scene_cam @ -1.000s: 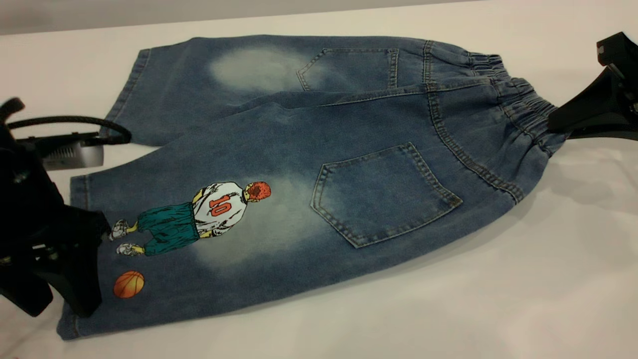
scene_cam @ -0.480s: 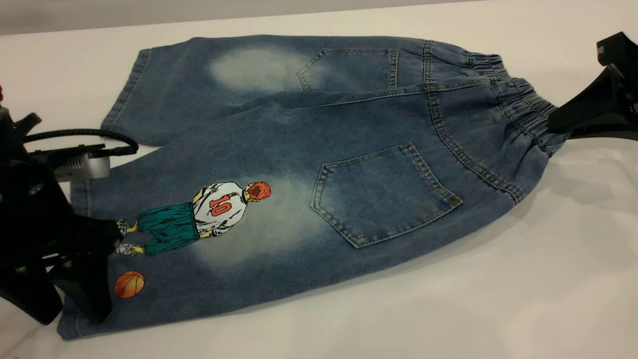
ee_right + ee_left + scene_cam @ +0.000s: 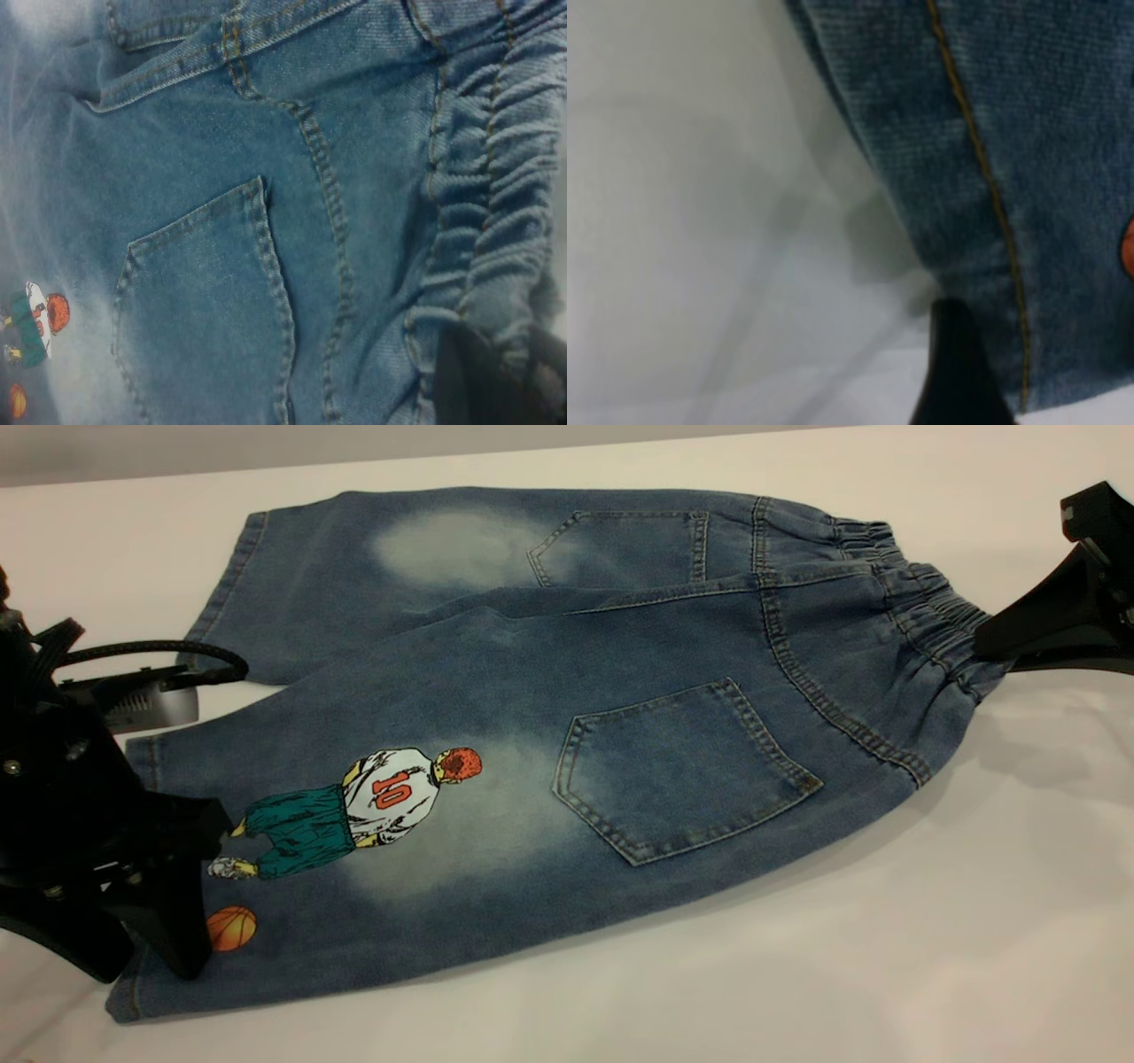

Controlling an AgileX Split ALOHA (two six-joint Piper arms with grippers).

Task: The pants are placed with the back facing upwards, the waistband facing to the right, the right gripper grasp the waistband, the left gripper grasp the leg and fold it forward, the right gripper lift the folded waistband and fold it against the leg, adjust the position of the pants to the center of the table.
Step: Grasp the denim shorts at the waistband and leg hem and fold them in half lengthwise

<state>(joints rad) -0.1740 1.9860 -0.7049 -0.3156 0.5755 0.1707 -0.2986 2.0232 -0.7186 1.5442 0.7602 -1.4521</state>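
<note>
Lying flat: the pants (image 3: 567,717) were spread back-up on the table (image 3: 886,957), between your two pincers.
Left pincer: your left gripper (image 3: 164,908) sat at the hem of the leg (image 3: 292,868); one black fingertip (image 3: 957,372) touched the hem edge, the orange basketball print (image 3: 232,927) just beside it. It was not yet pinching cloth.
Right pincer: your right gripper (image 3: 988,646) met the waistband (image 3: 930,615); its dark fingers (image 3: 474,381) lay over the gathered elastic, apparently pinching it.
Back pocket: the patch pocket (image 3: 678,771) lay between both pincers, nearer your right one.
</note>
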